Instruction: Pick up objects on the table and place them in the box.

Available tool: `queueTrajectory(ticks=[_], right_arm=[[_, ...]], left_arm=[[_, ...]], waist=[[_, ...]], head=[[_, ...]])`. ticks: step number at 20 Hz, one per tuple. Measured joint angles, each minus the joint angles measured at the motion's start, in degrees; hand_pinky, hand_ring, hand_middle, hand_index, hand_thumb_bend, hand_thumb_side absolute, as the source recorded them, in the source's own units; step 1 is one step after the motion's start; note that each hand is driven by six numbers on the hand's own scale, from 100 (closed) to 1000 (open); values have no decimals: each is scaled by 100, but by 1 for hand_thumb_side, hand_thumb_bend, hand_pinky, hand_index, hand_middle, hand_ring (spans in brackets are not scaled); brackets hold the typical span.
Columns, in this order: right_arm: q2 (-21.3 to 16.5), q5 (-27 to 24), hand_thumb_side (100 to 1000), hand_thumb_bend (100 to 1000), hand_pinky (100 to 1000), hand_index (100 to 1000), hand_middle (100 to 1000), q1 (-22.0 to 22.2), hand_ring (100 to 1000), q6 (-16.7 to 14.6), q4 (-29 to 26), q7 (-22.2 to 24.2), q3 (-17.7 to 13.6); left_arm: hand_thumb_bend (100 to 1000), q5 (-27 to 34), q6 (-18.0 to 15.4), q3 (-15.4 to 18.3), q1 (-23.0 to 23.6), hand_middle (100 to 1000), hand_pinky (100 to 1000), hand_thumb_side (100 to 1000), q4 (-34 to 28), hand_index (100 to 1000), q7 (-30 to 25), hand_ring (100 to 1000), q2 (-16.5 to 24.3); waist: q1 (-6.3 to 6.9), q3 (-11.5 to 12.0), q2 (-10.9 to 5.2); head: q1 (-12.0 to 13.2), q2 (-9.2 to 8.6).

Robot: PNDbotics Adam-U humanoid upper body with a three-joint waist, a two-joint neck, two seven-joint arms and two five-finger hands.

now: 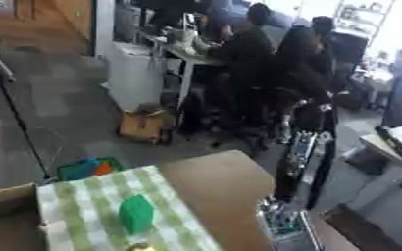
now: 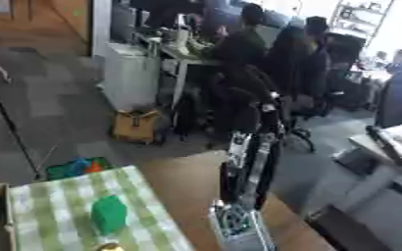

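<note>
On the checked cloth of the bench (image 1: 84, 206) lies a green block (image 1: 137, 213), well left of the right arm (image 2: 249, 166). Its hand (image 2: 235, 226) (fingers blurred) cannot be judged apart or together. Swing left before descending; the box (image 1: 3, 215) waits alongside.

Whole scene blurred. Small yellowish object (image 1: 140, 247) cut off by bottom edge; identity untellable. Box (image 1: 3, 215) cropped at left edge. Right arm (image 2: 249, 171) smeared; hand (image 2: 235, 223) indistinct, fingers unreadable. Left hand unseen.
</note>
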Motion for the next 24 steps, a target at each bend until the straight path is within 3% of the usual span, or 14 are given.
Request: queueTrajectory(ticks=[2, 4, 6, 8, 11, 13, 15, 17, 24], right_arm=[[-81, 30, 1000, 100, 695, 878, 838, 71, 816, 31, 0, 104, -29], [-137, 47, 1000, 100, 697, 877, 839, 107, 818, 64, 0, 191, -60], [-176, 63, 1000, 100, 698, 877, 838, 109, 819, 93, 0, 257, -65], [-219, 78, 1000, 100, 699, 876, 838, 138, 820, 131, 0, 310, -80], [-279, 108, 1000, 100, 700, 875, 838, 207, 824, 208, 0, 385, -96], [-330, 121, 1000, 100, 703, 874, 839, 267, 827, 308, 0, 465, -97], [-385, 130, 1000, 100, 704, 873, 839, 287, 829, 405, 0, 554, -97], [-428, 153, 1000, 100, 705, 873, 840, 304, 830, 494, 0, 635, -98], [-613, 275, 1000, 115, 710, 872, 848, 312, 835, 757, 0, 815, -94]], left_arm=[[175, -75, 9, 17, 5, 895, 803, 1000, 0, 967, -36, 948, 42], [169, -143, 18, 24, 5, 897, 810, 1000, 0, 973, -85, 955, 76], [160, -195, 38, 18, -2, 898, 810, 1000, 0, 977, -168, 957, 120], [160, -233, 64, 3, -9, 898, 810, 1000, 0, 978, -261, 957, 181], [157, -244, 91, -5, -24, 898, 815, 1000, 0, 976, -337, 960, 238], [153, -234, 106, -6, -67, 902, 819, 1000, 0, 977, -355, 963, 280], [150, -211, 117, -7, -88, 902, 818, 1000, 0, 977, -373, 964, 312], [148, -188, 120, -7, -100, 903, 818, 1000, 0, 977, -386, 965, 327], [119, -246, 188, 1, -58, 901, 805, 1000, 0, 976, -378, 965, 481]], waist=[[-1, -21, 3], [-2, -42, 21], [-3, -49, 32], [-5, -49, 35], [-3, -37, 35], [3, -24, 35], [17, -24, 36], [34, -25, 36], [42, -66, 36]], head=[[170, 6], [553, 129], [1236, 489], [1926, 958], [2622, 1565], [2956, 1954], [3146, 2237], [3236, 2408], [3251, 2575]])
